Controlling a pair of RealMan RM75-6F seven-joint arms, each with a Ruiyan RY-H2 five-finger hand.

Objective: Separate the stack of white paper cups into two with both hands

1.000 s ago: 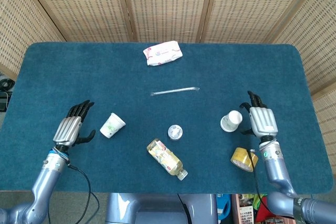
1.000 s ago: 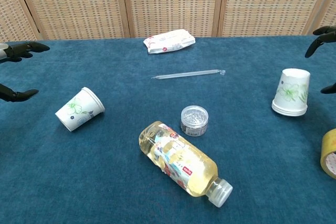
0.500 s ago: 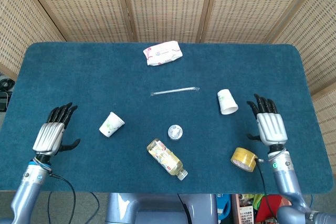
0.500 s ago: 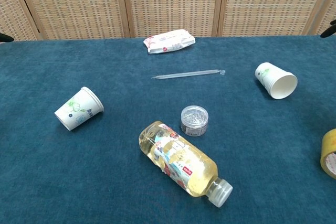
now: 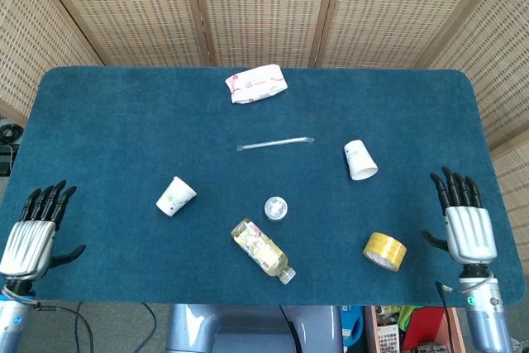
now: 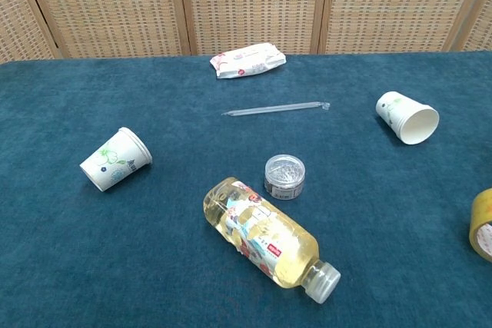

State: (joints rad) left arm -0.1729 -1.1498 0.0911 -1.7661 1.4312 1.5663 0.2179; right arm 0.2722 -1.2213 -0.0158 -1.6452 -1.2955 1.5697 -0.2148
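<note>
Two white paper cups with green print lie on their sides on the blue table, far apart. One cup (image 5: 176, 196) (image 6: 116, 159) lies left of centre. The other cup (image 5: 360, 159) (image 6: 407, 117) lies at the right with its mouth toward the front. My left hand (image 5: 33, 231) hovers at the table's front left corner, fingers spread and holding nothing. My right hand (image 5: 464, 221) is near the front right corner, fingers spread too, empty. Neither hand shows in the chest view.
A plastic bottle (image 5: 262, 250) (image 6: 267, 239) lies front centre beside a small round lidded tin (image 5: 276, 207) (image 6: 284, 176). A roll of yellow tape (image 5: 384, 250) (image 6: 484, 224) sits front right. A wrapped straw (image 5: 274, 144) and a wipes packet (image 5: 256, 83) lie further back.
Both hands have drawn back from the cups toward the table's front corners. The right cup, upright a second ago, tipped onto its side and lies still.
</note>
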